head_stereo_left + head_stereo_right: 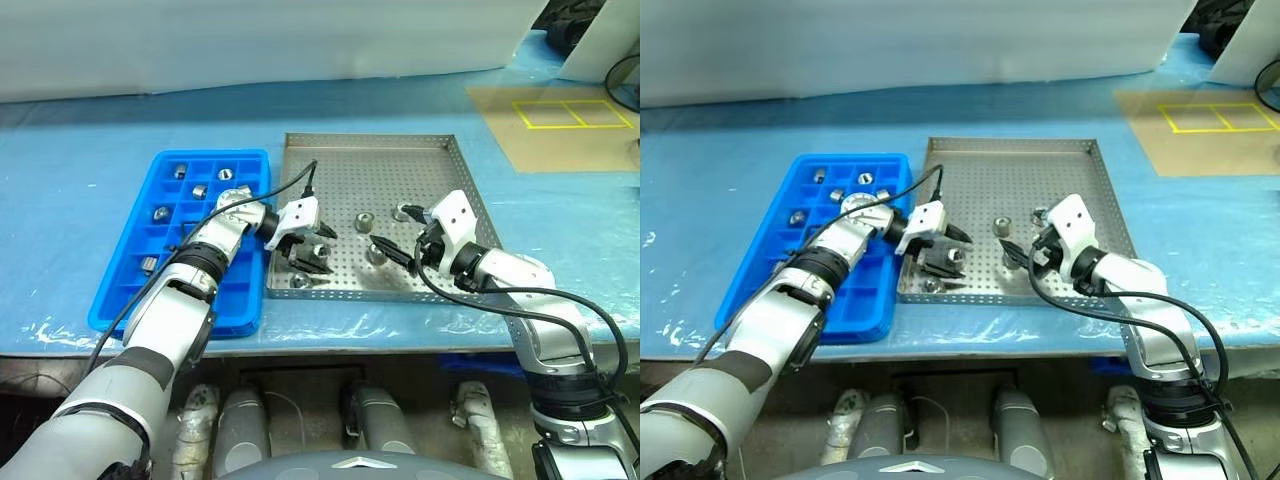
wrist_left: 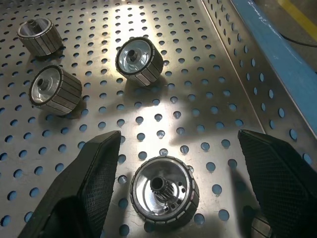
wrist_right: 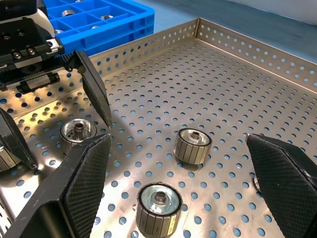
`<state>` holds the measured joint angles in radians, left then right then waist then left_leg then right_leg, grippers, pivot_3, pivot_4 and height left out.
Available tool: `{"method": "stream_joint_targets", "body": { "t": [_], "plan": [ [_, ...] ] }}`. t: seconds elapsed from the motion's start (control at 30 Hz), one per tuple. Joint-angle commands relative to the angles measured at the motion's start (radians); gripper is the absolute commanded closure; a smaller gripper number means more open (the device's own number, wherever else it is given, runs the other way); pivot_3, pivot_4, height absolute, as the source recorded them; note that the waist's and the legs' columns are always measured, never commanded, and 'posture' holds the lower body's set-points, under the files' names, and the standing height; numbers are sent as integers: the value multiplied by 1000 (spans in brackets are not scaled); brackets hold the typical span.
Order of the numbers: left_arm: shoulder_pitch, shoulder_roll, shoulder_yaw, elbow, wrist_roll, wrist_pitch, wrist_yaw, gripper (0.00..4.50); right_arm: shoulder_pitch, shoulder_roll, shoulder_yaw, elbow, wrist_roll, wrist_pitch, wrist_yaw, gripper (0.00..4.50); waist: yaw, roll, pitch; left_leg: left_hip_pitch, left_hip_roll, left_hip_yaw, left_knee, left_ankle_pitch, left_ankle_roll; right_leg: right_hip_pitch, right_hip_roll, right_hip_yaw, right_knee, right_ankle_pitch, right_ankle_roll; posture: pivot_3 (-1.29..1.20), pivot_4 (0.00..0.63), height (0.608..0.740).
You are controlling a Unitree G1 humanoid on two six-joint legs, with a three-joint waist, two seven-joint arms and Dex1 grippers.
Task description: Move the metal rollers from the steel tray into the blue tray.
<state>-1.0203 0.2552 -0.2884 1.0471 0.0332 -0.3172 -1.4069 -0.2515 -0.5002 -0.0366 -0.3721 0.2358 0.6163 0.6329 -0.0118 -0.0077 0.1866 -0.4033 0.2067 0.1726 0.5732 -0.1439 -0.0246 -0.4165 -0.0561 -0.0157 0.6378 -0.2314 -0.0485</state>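
Observation:
The steel tray (image 1: 440,150) holds several metal rollers. My left gripper (image 1: 320,250) hangs low over the tray's near left part, open. Its two fingers (image 2: 94,183) stand wide on either side of one roller (image 2: 163,191) that sits on end on the perforated floor, with a gap on both sides. Three more rollers (image 2: 138,59) lie beyond it. My right gripper (image 1: 390,252) is over the tray's near middle, open and holding nothing, with two rollers (image 3: 192,145) on the floor ahead of its fingers (image 3: 79,188). The blue tray (image 1: 120,290) lies left of the steel tray with several rollers (image 1: 200,190) in its compartments.
The two trays sit side by side on a table covered in blue sheet (image 1: 70,180). The two grippers face each other over the steel tray, close together. A brown mat with yellow tape squares (image 1: 565,115) lies at the far right. The table's front edge runs just below the trays.

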Motion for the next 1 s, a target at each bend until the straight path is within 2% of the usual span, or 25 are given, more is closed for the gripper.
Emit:
{"method": "stream_joint_targets", "body": {
  "t": [0.03, 0.27, 0.47, 0.57, 0.67, 0.7, 0.77, 0.8, 1.0],
  "plan": [
    [-36, 3, -8, 33, 49, -62, 53, 476, 2, -10, -35, -43, 23, -4, -15, 0, 0, 0, 0, 0, 0, 0, 0, 0, 0, 1, 0, 0, 0, 0, 0, -469, 150, 740],
    [-33, -24, -40, 113, 143, -60, 153, 476, -8, -6, -15, -12, 16, -22, -32, 0, -1, 0, 0, 0, 0, 0, 0, -2, 3, 3, 0, 0, -3, 0, 0, -460, 150, 740],
    [-29, -40, -24, 127, 147, -53, 161, 476, -8, -4, -9, -12, 13, -25, -43, 0, -1, 0, 0, 7, 0, 0, -1, -4, 6, 13, 0, -1, -12, 1, 1, -460, 150, 740],
    [-25, -41, -9, 128, 128, -53, 119, 1136, -4, -6, -9, -10, 9, -28, -49, 0, -1, 0, 0, 8, 0, 1, -1, -5, 9, 16, -2, -1, -15, 1, 2, -459, 150, 740],
    [-25, -40, -18, 129, 152, -76, 166, 2113, -3, -5, -6, -11, 11, -28, -52, 0, -1, 0, 0, 8, 0, 1, -1, -6, 10, 16, -3, 0, -16, 1, 2, -455, 150, 740],
    [-26, -42, -14, 132, 152, -75, 174, 2113, -4, -4, -5, -10, 11, -28, -53, 0, -1, 0, 0, 8, 0, 1, -2, -6, 10, 16, -3, 0, -16, 1, 2, -453, 150, 740],
    [-28, -47, 8, 130, 124, -72, 145, 2620, -11, -2, -3, -2, 7, -32, -57, 0, 0, 0, 0, 8, 0, 1, -1, -6, 10, 17, -3, 0, -16, 1, 2, -447, 150, 740],
    [-31, -47, 13, 129, 122, -66, 155, 2754, -14, -2, -1, 1, 7, -33, -58, 0, 0, 0, 0, 9, 0, 1, -1, -6, 9, 17, -3, 0, -16, 2, 2, -447, 150, 740],
    [-30, -29, 45, 90, 89, -85, 149, 2764, -30, 1, 14, 22, 7, -45, -51, 0, 1, 0, 0, 8, 0, 1, -1, -6, 9, 16, -3, 0, -16, 2, 2, -412, 150, 740]
  ]
}}
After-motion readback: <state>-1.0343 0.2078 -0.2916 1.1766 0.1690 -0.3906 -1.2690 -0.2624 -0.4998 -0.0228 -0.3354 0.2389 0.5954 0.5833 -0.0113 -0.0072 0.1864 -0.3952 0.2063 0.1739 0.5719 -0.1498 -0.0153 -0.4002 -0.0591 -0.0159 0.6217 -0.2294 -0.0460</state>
